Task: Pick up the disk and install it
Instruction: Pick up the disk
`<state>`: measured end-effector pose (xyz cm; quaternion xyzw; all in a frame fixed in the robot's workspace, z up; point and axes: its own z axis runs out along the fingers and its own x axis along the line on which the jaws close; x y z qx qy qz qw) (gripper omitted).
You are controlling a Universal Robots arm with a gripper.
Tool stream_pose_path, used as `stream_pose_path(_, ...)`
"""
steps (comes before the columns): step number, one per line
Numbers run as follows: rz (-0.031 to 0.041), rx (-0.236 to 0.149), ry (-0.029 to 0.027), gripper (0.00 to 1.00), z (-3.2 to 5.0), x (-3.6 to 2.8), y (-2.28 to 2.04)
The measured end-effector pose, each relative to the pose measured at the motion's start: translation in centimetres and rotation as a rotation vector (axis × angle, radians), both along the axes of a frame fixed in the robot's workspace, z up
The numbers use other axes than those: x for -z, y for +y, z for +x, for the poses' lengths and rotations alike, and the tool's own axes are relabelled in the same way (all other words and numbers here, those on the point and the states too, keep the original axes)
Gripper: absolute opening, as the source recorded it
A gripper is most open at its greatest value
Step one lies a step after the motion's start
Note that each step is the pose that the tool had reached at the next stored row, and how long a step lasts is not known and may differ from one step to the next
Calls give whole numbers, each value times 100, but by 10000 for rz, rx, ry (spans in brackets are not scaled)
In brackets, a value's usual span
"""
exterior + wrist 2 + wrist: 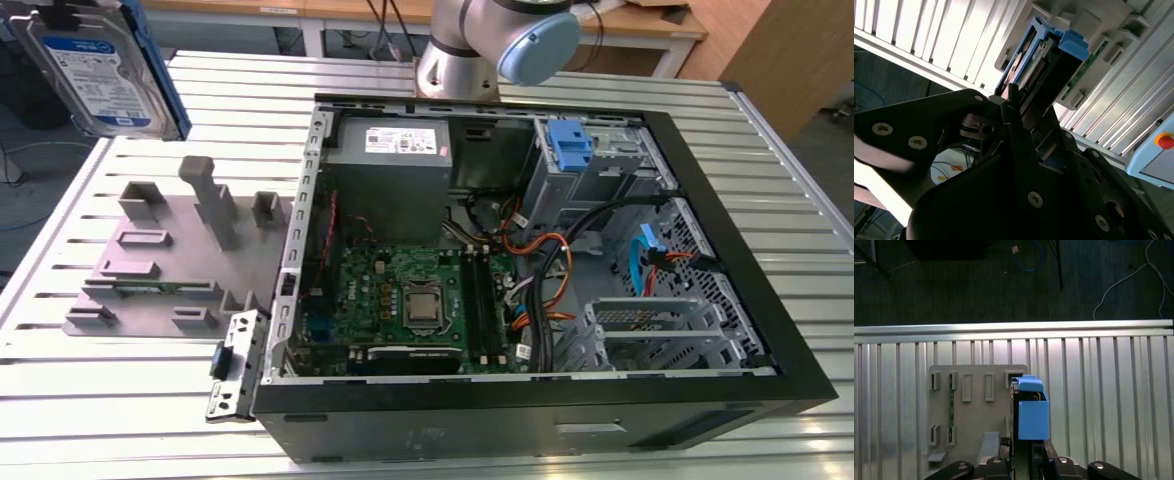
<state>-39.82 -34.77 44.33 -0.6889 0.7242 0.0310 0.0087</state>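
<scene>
The fingers [1050, 456] are clamped on the disk [104, 62], one on each side of its end. It is held up off the ribbed metal surface [107, 400] at the exterior view's left, label showing. In the first wrist view it hangs over one edge of the grey slotted tray [160, 270]. The open computer case [534, 260] lies just beside the tray, on the exterior view's right.

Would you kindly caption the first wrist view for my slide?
Tool holds the disk above the grey slotted tray on the slatted table.
</scene>
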Motion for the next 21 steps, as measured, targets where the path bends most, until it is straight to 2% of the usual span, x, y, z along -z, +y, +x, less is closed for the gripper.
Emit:
stream_pose_path(10, 1, 0, 0, 35, 0, -182, 6)
stream_pose_path(16, 0, 0, -7, 35, 0, -191, 6)
stream_pose_path(17, -1, 1, -62, 35, -2, -192, 7)
stream_pose_path(18, -1, 2, -167, 35, -4, -189, 7)
stream_pose_path(19, 0, 0, -234, 35, -4, -189, 6)
stream_pose_path(21, 1, -1, -241, 35, -3, -189, 6)
